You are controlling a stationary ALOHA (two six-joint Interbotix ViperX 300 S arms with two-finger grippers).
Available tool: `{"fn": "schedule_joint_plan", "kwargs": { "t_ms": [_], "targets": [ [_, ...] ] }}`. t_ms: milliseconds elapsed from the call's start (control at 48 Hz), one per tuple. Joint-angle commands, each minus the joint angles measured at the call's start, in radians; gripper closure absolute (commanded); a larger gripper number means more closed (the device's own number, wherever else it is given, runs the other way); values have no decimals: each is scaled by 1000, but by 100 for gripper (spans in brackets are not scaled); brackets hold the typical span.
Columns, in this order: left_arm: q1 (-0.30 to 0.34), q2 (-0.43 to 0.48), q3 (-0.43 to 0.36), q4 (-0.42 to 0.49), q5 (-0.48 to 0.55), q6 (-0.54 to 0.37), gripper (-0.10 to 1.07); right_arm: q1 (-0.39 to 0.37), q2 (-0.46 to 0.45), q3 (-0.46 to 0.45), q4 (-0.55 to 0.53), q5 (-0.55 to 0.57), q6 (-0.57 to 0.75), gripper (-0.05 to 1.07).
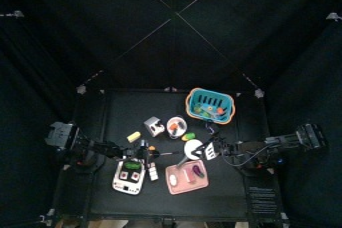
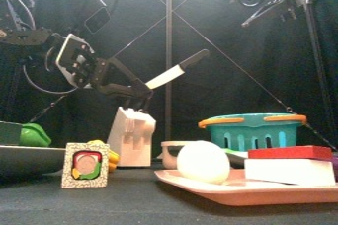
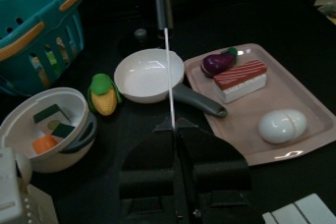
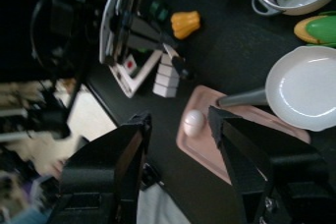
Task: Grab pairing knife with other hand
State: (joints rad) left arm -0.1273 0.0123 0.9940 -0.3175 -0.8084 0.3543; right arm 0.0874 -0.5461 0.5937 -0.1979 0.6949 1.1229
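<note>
The paring knife (image 2: pixel 175 71) hangs above the counter (image 1: pixel 160 107), pinched at its blade end by our left pincer (image 2: pixel 117 77), so we should bring the wide-open right pincer (image 4: pixel 178 159) squarely around its dark handle before letting go.

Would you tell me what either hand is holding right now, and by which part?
The left hand holds the paring knife by its blade, the black handle pointing away. The right hand is open and holds nothing.
</note>
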Motion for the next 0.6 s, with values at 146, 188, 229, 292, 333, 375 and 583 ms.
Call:
{"fn": "schedule_joint_plan", "kwargs": {
  "t_ms": [146,188,229,292,333,375,583],
  "targets": [
    [2,-15,-8,3,-5,2,67,-58,84,35,-28,-3,-281,19],
    [2,-15,-8,3,-5,2,67,-52,94,35,-52,-8,-327,19],
    [2,-15,-9,3,-5,2,67,-40,100,37,-67,-20,-354,19],
    [-5,-15,-12,3,-5,2,67,-26,106,41,-78,-55,-380,19],
    [-6,-15,-11,3,-5,2,67,-14,109,48,-89,-104,-385,19],
    [-8,-15,-11,6,-3,2,67,-6,109,55,-94,-167,-388,19],
    [-28,-12,-9,32,0,2,67,3,110,147,-126,-466,-377,19]
  ]
}}
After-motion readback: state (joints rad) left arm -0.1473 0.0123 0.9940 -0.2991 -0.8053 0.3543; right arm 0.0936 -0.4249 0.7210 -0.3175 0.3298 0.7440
